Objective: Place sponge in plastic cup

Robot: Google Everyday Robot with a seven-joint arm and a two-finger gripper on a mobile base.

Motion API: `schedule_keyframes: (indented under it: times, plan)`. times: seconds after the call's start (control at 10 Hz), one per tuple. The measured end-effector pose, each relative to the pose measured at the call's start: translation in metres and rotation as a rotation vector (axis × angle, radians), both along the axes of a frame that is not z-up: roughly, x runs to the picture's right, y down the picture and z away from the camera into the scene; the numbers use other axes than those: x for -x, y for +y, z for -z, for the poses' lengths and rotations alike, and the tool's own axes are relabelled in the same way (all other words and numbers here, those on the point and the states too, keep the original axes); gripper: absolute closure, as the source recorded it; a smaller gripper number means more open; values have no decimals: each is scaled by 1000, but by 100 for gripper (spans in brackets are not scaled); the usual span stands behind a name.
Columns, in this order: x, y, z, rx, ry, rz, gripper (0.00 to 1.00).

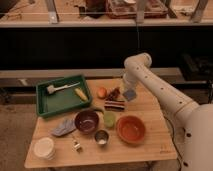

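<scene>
The sponge (130, 94) is a small blue-grey block at the back right of the wooden table (150, 150). My gripper (128, 91) reaches down onto it from the white arm (150, 82) and is shut on it. The plastic cup (109, 119), pale yellow-green, stands upright near the table's middle between a purple bowl (87, 121) and an orange bowl (131, 129). It is in front of and left of the gripper, well apart from it.
A green tray (45, 102) at the back left holds a brush (60, 89) and a corn cob (81, 94). An orange fruit (102, 92) and red packets (115, 104) lie beside the gripper. A metal cup (101, 137), grey rag (64, 127) and white round stack (44, 147) sit in front.
</scene>
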State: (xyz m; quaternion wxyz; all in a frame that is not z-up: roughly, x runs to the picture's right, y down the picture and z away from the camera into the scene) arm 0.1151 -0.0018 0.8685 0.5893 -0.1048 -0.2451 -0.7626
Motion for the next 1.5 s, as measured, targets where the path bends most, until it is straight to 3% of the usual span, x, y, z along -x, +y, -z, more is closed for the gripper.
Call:
schedule_keyframes:
  times: [0.1, 0.3, 0.5, 0.9, 1.1, 1.5]
  plan:
    - [30, -10, 15, -6, -61, 22, 74]
    - [69, -9, 32, -3, -155, 49, 74]
    - [94, 13, 57, 12, -213, 57, 74]
    - [96, 59, 96, 48, -182, 27, 74]
    - [98, 70, 101, 64, -160, 15, 74]
    - [92, 102, 92, 66, -104, 30, 74]
